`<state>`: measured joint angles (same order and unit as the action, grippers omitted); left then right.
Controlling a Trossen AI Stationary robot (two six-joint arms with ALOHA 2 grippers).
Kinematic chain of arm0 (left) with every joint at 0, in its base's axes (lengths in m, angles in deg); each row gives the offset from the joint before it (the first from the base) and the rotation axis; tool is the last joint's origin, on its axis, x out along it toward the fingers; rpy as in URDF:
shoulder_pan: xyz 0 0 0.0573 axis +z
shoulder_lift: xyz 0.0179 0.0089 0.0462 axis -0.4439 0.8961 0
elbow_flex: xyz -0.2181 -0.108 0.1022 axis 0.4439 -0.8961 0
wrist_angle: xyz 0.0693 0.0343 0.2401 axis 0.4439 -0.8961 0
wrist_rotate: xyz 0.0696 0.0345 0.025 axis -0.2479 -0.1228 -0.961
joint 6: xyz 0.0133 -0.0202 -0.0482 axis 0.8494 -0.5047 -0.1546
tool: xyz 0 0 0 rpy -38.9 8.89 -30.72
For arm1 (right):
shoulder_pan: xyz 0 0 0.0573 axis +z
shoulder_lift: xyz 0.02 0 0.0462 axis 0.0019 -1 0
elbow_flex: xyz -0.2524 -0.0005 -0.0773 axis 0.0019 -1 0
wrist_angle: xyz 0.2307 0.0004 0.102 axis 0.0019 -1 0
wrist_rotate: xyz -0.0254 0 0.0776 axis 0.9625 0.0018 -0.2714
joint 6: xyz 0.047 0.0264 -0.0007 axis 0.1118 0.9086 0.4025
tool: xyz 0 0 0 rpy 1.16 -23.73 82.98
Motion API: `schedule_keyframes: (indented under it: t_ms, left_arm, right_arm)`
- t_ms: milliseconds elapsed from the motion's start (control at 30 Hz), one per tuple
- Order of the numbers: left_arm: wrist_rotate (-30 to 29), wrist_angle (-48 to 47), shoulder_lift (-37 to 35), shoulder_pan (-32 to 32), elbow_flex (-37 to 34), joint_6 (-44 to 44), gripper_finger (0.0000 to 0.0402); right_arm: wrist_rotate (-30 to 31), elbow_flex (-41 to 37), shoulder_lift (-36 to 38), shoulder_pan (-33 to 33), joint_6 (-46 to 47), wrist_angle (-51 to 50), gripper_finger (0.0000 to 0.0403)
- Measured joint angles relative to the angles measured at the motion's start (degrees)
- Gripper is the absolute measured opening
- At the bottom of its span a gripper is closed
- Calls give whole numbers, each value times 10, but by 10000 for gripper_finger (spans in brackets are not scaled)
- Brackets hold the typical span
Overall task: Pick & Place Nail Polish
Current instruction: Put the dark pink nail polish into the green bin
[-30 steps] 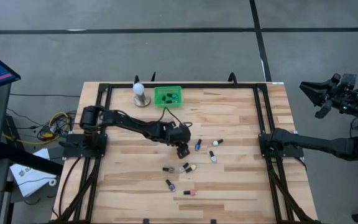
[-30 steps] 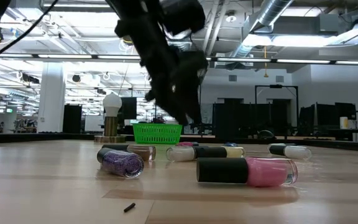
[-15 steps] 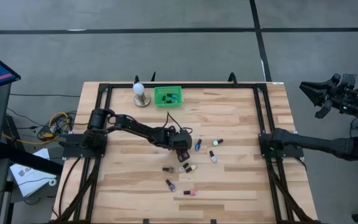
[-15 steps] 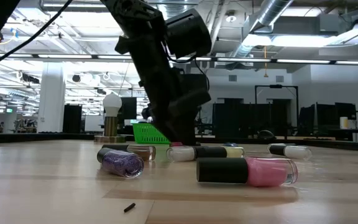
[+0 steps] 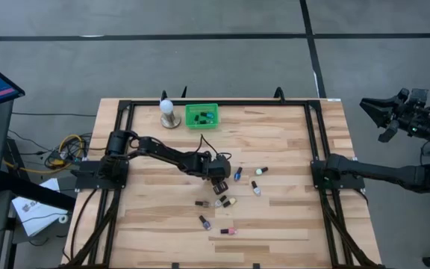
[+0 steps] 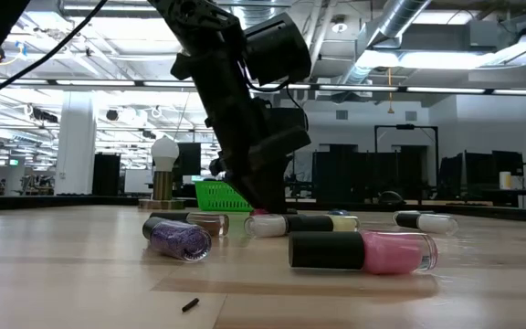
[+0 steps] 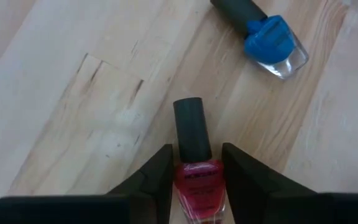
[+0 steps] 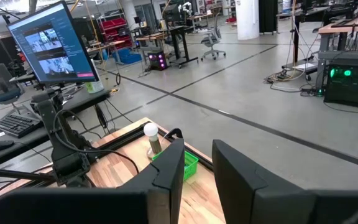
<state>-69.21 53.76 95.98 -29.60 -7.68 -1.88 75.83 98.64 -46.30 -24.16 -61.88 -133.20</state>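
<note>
Left gripper point(image 5: 219, 178) is down at mid-table, fingers point(image 7: 160, 177) closed on a red nail polish bottle point(image 7: 199, 183) lying flat between them w/ its dark cap pointing away from the wrist. Pads sit close on both sides of the glass and hold it. Low view has the same gripper point(image 6: 265, 203) nearly touching the wood.

Bottles loose on the table point(image 5: 290, 217), counted from the high view: 8 clear of the gripper. Blue bottle point(image 5: 238, 174) just right of the gripper; the left wrist view shows it point(image 7: 272, 40) lying on its side. Farther right: dark-capped bottle point(image 5: 260, 171) and pale bottle point(image 5: 255, 188). Nearer: cream bottle point(image 5: 229, 201) w/ another touching its left, dark bottle point(image 5: 201, 202), purple bottle point(image 5: 204, 222), pink bottle point(image 5: 228, 231) nearest the front edge. Low view puts the pink bottle point(image 6: 363, 252) and glittery purple one point(image 6: 178, 240) closest to that camera, both flat.

Green basket point(image 5: 201, 114) at the far edge holds a few more bottles; exact count can't be told. 1 white bulb on round base point(image 5: 169, 112) stands just left of the basket.

Right arm is parked off the table's right side, gripper point(image 5: 385, 113) raised, fingers point(image 8: 166, 168) only slightly apart w/ nothing between them.
</note>
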Motion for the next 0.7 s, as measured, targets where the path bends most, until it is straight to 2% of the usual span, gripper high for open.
schedule_keyframes:
  t_ms: [200, 467, 700]
  left_arm:
    - [8, -20, -28, 14, -4, 19, 103]
    - [-7, -24, -105, 79, -4, 56, 103]
    - [-84, -19, -188, 166, -3, 155, 103]
  right_arm:
    - [0, 0, 0, 0, 0, 0, 76]
    - [0, 0, 0, 0, 0, 0, 76]
    - [0, 0, 0, 0, 0, 6, 76]
